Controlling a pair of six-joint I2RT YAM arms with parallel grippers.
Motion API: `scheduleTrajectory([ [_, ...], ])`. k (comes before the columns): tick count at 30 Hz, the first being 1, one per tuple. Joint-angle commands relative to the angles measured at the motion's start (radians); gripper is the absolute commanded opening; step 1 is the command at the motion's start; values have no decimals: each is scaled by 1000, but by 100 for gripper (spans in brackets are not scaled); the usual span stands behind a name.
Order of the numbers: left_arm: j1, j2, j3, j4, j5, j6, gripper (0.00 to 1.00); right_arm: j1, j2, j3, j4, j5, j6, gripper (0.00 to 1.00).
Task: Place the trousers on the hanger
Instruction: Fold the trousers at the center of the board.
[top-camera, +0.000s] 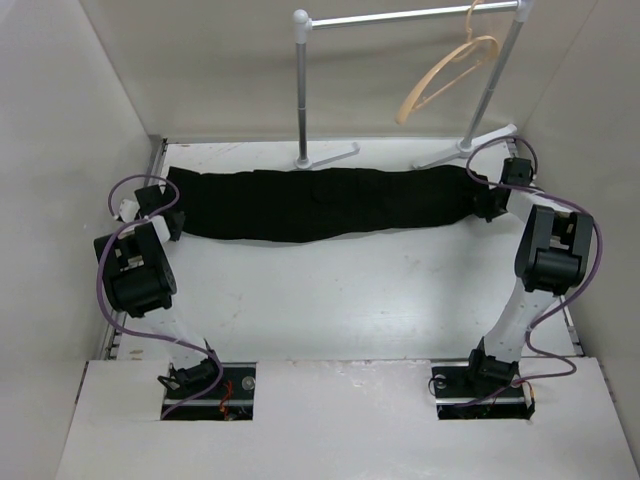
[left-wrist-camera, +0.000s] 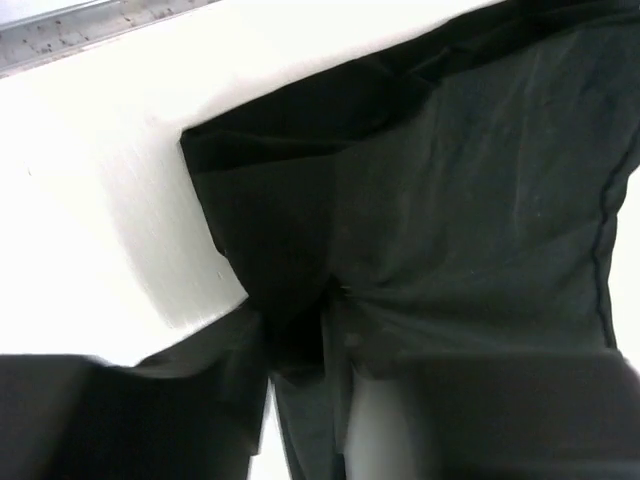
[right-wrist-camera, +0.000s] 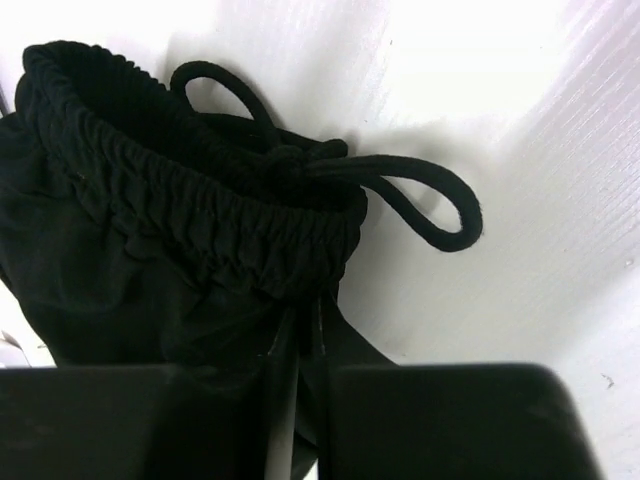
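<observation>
white table (top-camera: 330, 300), pale walls (top-camera: 60, 150), trousers (top-camera: 320, 203) flat

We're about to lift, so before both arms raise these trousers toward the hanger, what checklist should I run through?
1. The left pincer grips the leg end of the trousers: ok, cloth bunches into its closed jaws.
2. The right pincer grips at the waistband: ok, cloth is pinched just below the elastic.
3. The drawstring loop is out of the grip: ok, it lies loose to one side.
4. The trousers lie straight between the arms: ok, one flat band.
5. The hanger is on the rail: ok, hooked near the right end, hanging tilted.
6. The hanger hangs steady: cannot tell.
</observation>
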Motion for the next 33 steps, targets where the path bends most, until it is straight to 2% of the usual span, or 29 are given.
scheduleTrajectory([
  [1, 15, 33, 9, -75, -29, 3, 16, -25, -29, 23, 9, 37, 9, 9],
  [6, 60, -43, 3, -147, -75, 28, 6, -49, -130, -82, 20, 97, -4, 3],
  [18, 143, -304, -126, -332, -176, 68, 6, -181, -424, -420, 51, 152, 68, 1],
  [26, 109, -439, -195, -467, -326, 79, 6, -276, -684, -678, 0, 132, 109, 0],
  [29, 74, -447, -229, -477, -345, 65, 9, -256, -702, -690, -14, 134, 98, 4],
  [30, 66, -450, -246, -478, -346, 56, 11, -235, -705, -687, -20, 146, 100, 9],
  [31, 65, -456, -257, -483, -342, 40, 14, -218, -705, -681, -12, 146, 95, 15],
  [32, 65, -465, -266, -481, -339, 34, 21, -209, -701, -664, -20, 144, 91, 19],
  [33, 65, -471, -269, -481, -332, 34, 30, -204, -705, -652, -32, 149, 80, 28],
])
